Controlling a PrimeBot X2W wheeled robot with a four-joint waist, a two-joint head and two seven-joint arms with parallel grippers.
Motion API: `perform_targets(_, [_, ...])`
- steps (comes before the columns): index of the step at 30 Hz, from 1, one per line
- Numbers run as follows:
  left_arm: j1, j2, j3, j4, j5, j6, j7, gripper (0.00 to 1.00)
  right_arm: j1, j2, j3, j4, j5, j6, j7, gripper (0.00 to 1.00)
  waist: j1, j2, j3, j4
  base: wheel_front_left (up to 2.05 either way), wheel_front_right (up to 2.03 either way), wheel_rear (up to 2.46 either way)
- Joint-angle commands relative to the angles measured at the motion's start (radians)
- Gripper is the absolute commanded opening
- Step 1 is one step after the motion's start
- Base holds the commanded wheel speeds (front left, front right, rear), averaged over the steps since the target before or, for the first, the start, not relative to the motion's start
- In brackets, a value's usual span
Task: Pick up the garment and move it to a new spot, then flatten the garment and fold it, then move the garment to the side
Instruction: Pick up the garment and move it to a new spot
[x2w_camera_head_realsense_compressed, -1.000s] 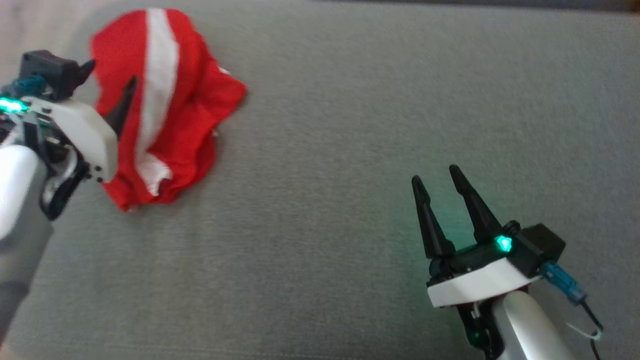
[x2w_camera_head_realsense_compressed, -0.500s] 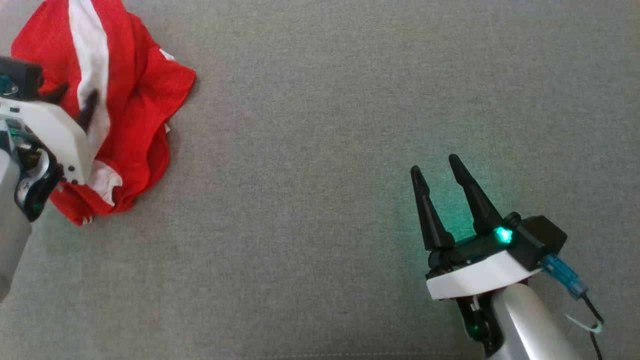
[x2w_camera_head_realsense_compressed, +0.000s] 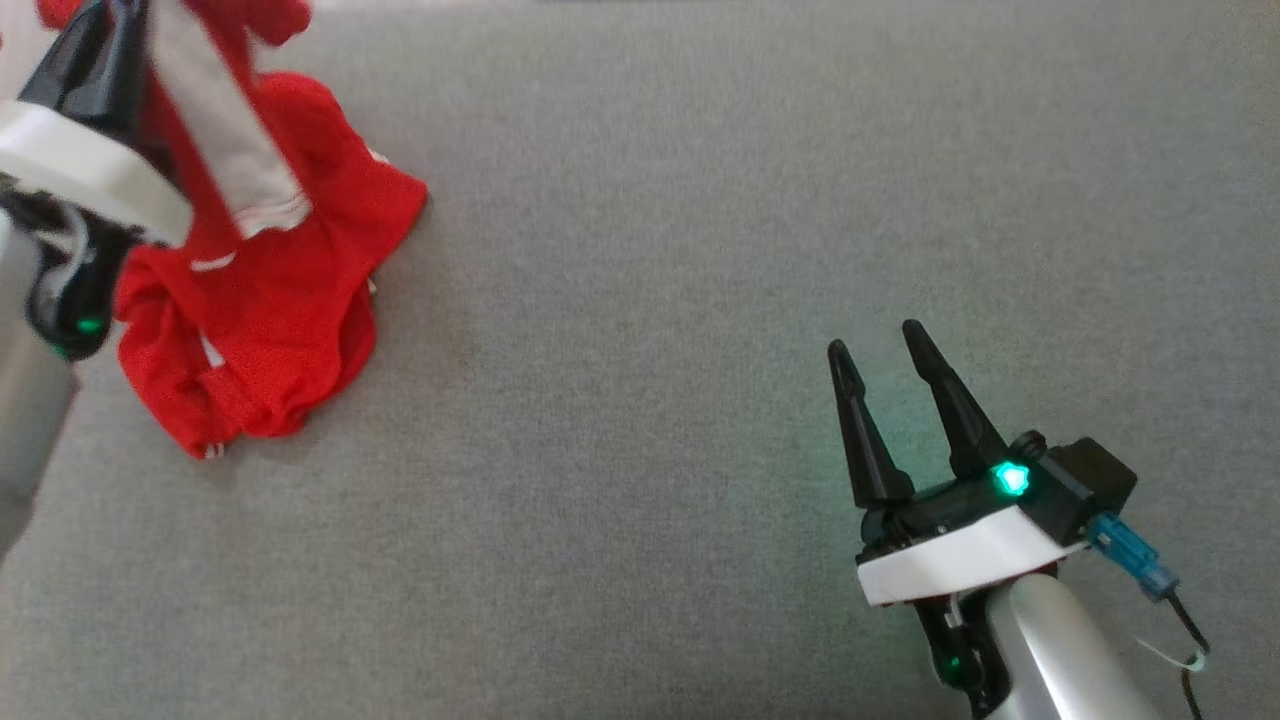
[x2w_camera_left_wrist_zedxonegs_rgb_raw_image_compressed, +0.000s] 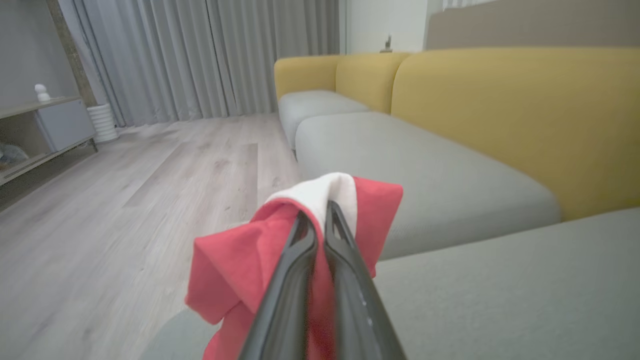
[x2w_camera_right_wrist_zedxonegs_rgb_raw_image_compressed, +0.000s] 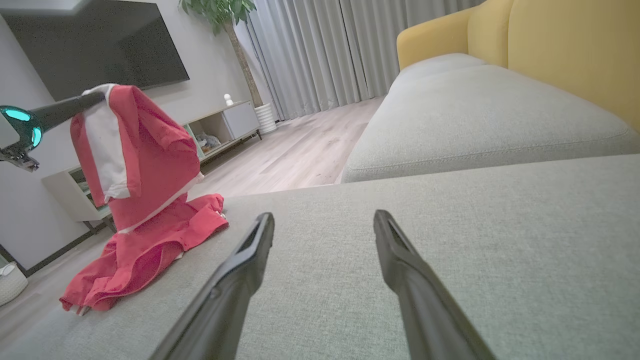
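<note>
- Pinching a white-and-red fold of the garment (x2w_camera_head_realsense_compressed: 270, 300) in the left gripper (x2w_camera_left_wrist_zedxonegs_rgb_raw_image_compressed: 315, 212), jaws closed on cloth.
- Holding that fold up off the seat (x2w_camera_head_realsense_compressed: 700, 250), the rest heaped at the seat's far left.
- Poising the right gripper (x2w_camera_head_realsense_compressed: 875, 335) over bare seat, jaws apart, empty, well apart from the garment.

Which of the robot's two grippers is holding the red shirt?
The left gripper: it is shut on the shirt, with part hanging above the couch. The right gripper is open and empty.
</note>
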Motion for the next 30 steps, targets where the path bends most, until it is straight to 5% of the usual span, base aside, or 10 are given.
perform_targets(1, [-0.049, 0.034, 0.048, -0.03, -0.01, 0.002, -0.012, 0.0, 0.003, -0.003, 0.022, -0.028, 0.005, -0.001, -0.011, 1.0, 0.0001, 0.0, -0.039, 0.004, 0.0, 0.0, 0.0])
perform_targets(10, [-0.006, -0.033, -0.024, -0.224, -0.053, 0.007, 0.022, 0.0, 0.031, -0.003, -0.014, -0.03, 0.036, -0.001, -0.011, 1.0, 0.0001, 0.0, -0.126, -0.036, 0.0, 0.0, 0.0])
perform_targets(17, [0.06, -0.112, -0.097, -0.313, -0.035, 0.07, 0.064, 0.0, 0.021, -0.003, -0.021, -0.046, 0.057, -0.001, -0.011, 1.0, 0.0001, 0.0, -0.108, -0.134, 0.0, 0.0, 0.0])
perform_targets(27, [0.159, -0.312, -0.243, -0.289, 0.003, 0.1, 0.073, 0.0, 0.002, -0.003, -0.098, -0.077, 0.096, -0.001, -0.011, 1.0, 0.0001, 0.0, -0.03, -0.273, 0.0, 0.0, 0.0])
perform_targets(28, [0.169, -0.328, -0.26, -0.279, 0.008, 0.1, 0.075, 0.43, 0.001, -0.003, -0.111, -0.08, 0.101, -0.001, -0.011, 1.0, 0.0001, 0.0, -0.025, -0.28, 0.0, 0.0, 0.0])
perform_targets(29, [0.179, -0.345, -0.271, -0.268, 0.009, 0.101, 0.074, 1.0, 0.001, -0.003, -0.123, -0.082, 0.106, -0.001, -0.011, 1.0, 0.0001, 0.0, -0.022, -0.285, 0.0, 0.0, 0.0])
perform_targets(30, [0.189, -0.359, -0.277, -0.256, 0.007, 0.102, 0.07, 1.0, 0.001, -0.003, -0.132, -0.083, 0.112, -0.001, -0.011, 1.0, 0.0001, 0.0, -0.019, -0.289, 0.0, 0.0, 0.0])
